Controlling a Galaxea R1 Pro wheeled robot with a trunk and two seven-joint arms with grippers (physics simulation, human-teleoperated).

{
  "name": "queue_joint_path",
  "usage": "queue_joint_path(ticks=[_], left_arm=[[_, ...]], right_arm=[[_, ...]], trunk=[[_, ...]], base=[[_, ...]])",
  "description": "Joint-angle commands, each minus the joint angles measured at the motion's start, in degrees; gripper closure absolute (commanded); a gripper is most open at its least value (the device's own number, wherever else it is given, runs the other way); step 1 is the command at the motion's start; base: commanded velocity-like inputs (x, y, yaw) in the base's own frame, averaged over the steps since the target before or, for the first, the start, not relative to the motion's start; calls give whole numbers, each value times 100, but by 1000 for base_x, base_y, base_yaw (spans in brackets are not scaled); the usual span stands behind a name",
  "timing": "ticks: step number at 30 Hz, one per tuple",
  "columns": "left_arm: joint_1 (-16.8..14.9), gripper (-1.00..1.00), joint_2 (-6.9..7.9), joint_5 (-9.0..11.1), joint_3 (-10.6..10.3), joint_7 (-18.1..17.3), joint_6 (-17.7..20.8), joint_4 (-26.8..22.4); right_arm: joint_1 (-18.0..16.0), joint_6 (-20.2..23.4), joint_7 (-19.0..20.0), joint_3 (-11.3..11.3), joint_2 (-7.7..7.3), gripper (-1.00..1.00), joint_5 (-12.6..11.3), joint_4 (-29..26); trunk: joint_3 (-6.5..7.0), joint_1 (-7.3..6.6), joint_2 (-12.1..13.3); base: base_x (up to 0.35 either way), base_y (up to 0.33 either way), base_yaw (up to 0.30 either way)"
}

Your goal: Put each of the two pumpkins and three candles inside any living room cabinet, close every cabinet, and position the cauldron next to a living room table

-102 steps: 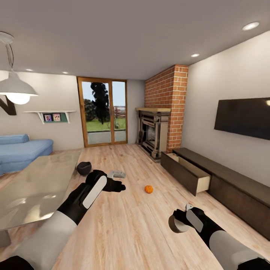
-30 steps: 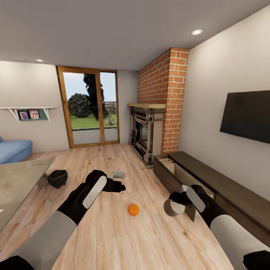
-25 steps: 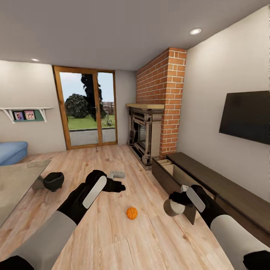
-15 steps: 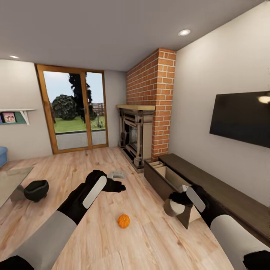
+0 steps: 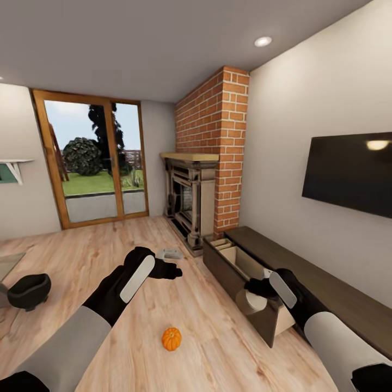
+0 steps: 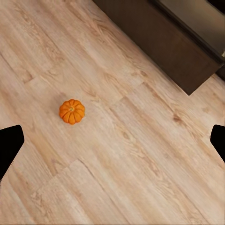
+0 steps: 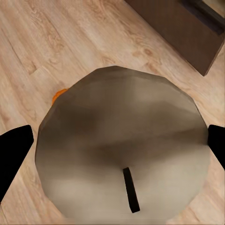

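Note:
My right gripper point(image 5: 255, 295) is shut on a grey round candle point(image 5: 251, 303) and holds it at the near end of the open drawer point(image 5: 239, 275) of the long dark cabinet point(image 5: 321, 286). Seen along the right wrist, the candle point(image 7: 122, 154) with its dark wick spans the space between the fingers. My left gripper point(image 5: 167, 268) hangs open and empty over the floor. One orange pumpkin point(image 5: 171, 338) lies on the floor below and between the arms, and the left wrist view shows this pumpkin point(image 6: 71, 111) beside the drawer front point(image 6: 154, 42). The black cauldron point(image 5: 28, 290) sits on the floor at far left, by the table corner point(image 5: 7, 262).
A stone fireplace point(image 5: 189, 204) and brick chimney point(image 5: 215, 147) stand just beyond the cabinet. A dark TV point(image 5: 348, 173) hangs on the right wall above the cabinet. A glass patio door point(image 5: 92, 163) closes the far wall. Wooden floor stretches between the arms.
The camera has moved forward and turned right, so the room slid left and the pumpkin and drawer look nearer. Both arms keep their pose; the candle stays in the right gripper.

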Motion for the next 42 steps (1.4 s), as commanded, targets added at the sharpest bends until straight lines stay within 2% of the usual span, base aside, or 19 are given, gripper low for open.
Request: queue_joint_path(ticks=[1,27,42], left_arm=[[-6,-100,6,60,-17,60,8,-6],[-6,-100,6,61,-17,64,8,-6],[-6,-100,6,60,19,99,8,-13]], right_arm=[[-6,3,-49,35,-6,100,-60,-10],[-5,3,-63,45,1,100,-40,-10],[-7,6,-72,46,3,100,-27,-2]], trunk=[[-8,4,-4],[-8,4,-4],[-8,4,-4]], base=[[336,-16,-3],[302,-158,-23],[301,-93,0]])
